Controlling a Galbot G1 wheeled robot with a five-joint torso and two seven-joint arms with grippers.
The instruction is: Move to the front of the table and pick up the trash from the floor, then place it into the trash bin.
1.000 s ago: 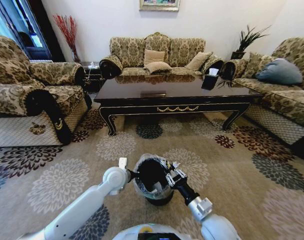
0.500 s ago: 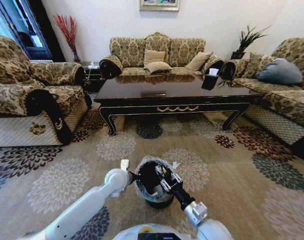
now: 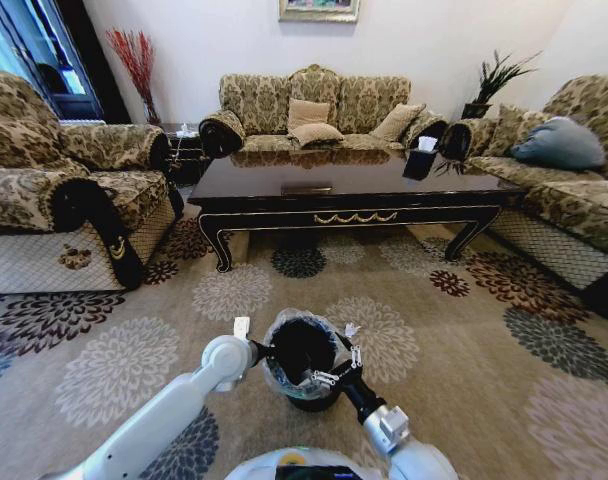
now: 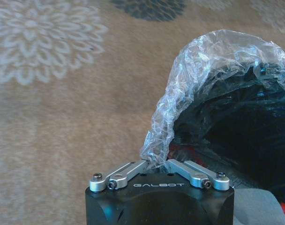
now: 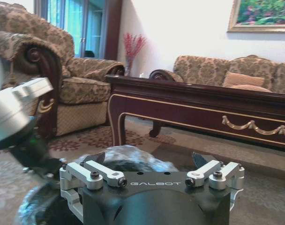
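Observation:
The trash bin [image 3: 302, 352], black with a crinkly clear bag over its rim, stands on the carpet just before me. My left gripper [image 3: 263, 352] is shut on the bag at the bin's left rim [image 4: 154, 157]. Inside the bin, a red bit [image 4: 181, 153] shows below the bag's edge. My right gripper [image 3: 334, 375] hovers open at the bin's near right rim with nothing between its fingers [image 5: 93, 158]. A small white scrap of trash [image 3: 351, 329] lies on the carpet just beyond the bin on the right. The dark table [image 3: 354, 185] stands farther ahead.
Patterned sofas surround the table: one on the left [image 3: 64, 190], one behind [image 3: 319, 110], one on the right [image 3: 564, 180]. A small black tissue box [image 3: 424, 150] sits on the table's right end. Open carpet [image 3: 464, 340] lies between bin and table.
My right gripper has opened wide at the bin's right rim. The left gripper and the bin have shifted slightly left.

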